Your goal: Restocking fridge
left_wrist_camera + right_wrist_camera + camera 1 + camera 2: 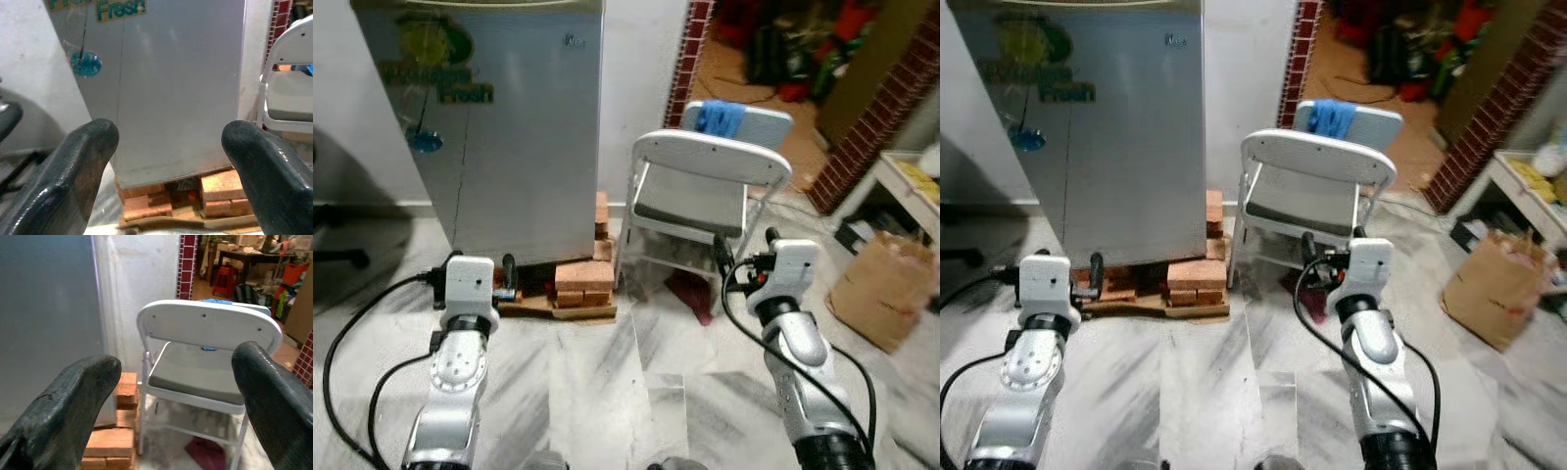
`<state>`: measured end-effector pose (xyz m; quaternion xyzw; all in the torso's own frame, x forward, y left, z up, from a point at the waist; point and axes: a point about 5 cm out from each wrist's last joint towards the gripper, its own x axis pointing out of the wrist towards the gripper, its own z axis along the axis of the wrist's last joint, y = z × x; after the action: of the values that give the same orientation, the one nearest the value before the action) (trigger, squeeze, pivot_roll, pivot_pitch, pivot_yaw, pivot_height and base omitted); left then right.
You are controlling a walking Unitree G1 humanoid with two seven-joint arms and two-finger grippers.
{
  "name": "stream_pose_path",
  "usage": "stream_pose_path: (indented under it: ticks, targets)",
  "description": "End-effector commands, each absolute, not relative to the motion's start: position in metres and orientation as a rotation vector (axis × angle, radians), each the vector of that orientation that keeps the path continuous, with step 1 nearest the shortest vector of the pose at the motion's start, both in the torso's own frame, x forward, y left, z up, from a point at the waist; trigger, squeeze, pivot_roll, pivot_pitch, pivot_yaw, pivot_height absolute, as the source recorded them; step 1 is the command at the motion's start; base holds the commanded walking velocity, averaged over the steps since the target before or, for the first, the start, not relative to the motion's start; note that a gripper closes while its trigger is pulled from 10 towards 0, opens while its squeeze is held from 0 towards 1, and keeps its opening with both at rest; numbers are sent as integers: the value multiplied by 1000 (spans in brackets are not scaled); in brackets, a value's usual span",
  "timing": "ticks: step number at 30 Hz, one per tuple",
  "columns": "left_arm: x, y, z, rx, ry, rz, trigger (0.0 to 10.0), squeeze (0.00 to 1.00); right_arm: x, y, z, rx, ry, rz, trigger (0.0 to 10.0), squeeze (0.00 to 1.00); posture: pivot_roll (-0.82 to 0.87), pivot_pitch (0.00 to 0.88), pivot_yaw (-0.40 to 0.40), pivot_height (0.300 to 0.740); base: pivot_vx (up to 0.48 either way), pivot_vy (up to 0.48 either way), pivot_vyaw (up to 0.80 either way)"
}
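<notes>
I see the silver fridge (499, 127) standing upright ahead on my left, tall axis vertical, its closed door facing me, raised on red bricks (582, 279) and a flat board. Its metal front is smooth, with a green sticker near the top. Just right of it stands a white folding chair (705, 191) with a blue cloth (717, 117) behind it. A brown paper bag (886, 284) sits far right on the marble floor (636, 372). My left gripper (166, 161) and right gripper (176, 396) both have fingers spread, empty.
</notes>
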<state>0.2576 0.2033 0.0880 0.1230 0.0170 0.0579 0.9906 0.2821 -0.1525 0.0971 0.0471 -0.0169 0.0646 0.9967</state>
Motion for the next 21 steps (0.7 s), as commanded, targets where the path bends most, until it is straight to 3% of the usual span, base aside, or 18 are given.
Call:
stream_pose_path:
  ticks: [1,11,21]
  targets:
    - [259,188,95,201,-23,28,10000,0,283,-164,103,80,-57,95,10000,0,108,36,-57,740,0,469,-413]
    - [260,183,99,203,-50,-10,10000,0,275,-169,98,72,-49,69,10000,0,99,38,-48,740,0,469,0]
    - [260,182,97,214,-48,-26,10000,0,277,-169,98,70,-60,57,10000,0,100,28,-18,740,0,469,-728]
